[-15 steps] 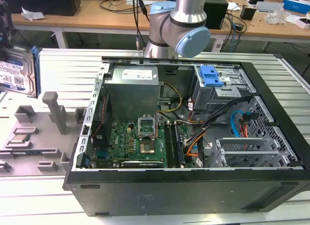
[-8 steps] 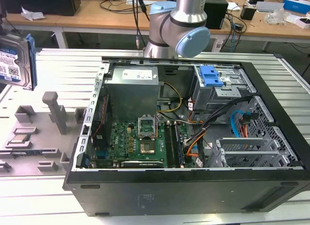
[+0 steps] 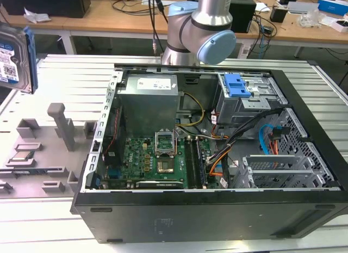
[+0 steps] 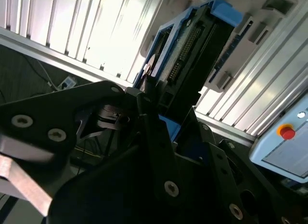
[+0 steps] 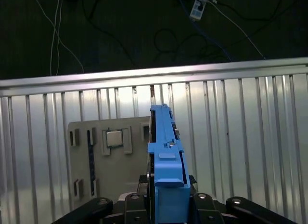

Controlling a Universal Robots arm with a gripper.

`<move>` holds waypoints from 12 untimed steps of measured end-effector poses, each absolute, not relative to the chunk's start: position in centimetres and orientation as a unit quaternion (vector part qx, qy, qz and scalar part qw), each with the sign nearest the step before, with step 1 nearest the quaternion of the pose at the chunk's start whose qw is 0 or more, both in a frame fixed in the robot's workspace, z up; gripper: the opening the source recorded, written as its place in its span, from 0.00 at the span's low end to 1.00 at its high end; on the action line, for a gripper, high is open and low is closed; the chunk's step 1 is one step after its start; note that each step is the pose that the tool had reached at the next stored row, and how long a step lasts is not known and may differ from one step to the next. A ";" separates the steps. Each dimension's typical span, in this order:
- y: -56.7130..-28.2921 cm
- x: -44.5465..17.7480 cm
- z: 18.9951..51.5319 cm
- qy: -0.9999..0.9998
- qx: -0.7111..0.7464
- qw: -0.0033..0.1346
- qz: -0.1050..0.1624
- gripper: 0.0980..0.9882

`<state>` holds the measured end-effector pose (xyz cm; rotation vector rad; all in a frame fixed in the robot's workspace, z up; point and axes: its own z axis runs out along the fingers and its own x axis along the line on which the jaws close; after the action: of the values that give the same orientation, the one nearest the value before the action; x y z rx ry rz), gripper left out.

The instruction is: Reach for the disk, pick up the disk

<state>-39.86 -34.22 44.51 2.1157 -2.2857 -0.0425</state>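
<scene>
At the exterior view's far left edge: the disk [image 3: 15,58], upright, label face toward the camera, blue frame along its side, cut off by the picture border. It hangs above the ribbed metal table [image 3: 60,73], apart from the grey fixture plate [image 3: 38,155] below it and well apart from the open computer case [image 3: 217,220].

Arm [image 3: 202,27]: base joints stand behind the case.

Gripper [image 5: 167,197]: in the first wrist view, black fingers [image 5: 136,203] closed on either side of the disk, which is seen edge-on as a blue strip. The second wrist view gives the disk's connector end, clamped between the dark finger links.

Fixture plate, first wrist view: lies to the left of the disk, with a square processor chip [image 5: 114,138] seated in one recess.

Open room: bare ribbed table to the right of the disk; the table's rail edge lies beyond, then dark floor with cables [image 5: 202,36].
</scene>
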 end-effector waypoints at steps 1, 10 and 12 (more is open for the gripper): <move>-34.2 -39.9 44.7 -0.734 0.679 0.013 -0.014 0.30; -34.2 -39.9 47.5 -0.734 0.679 0.013 -0.014 0.30; -34.2 -39.8 48.4 -0.734 0.679 0.013 -0.014 0.30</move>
<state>-39.84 -34.22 48.36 2.1157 -2.2856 -0.0425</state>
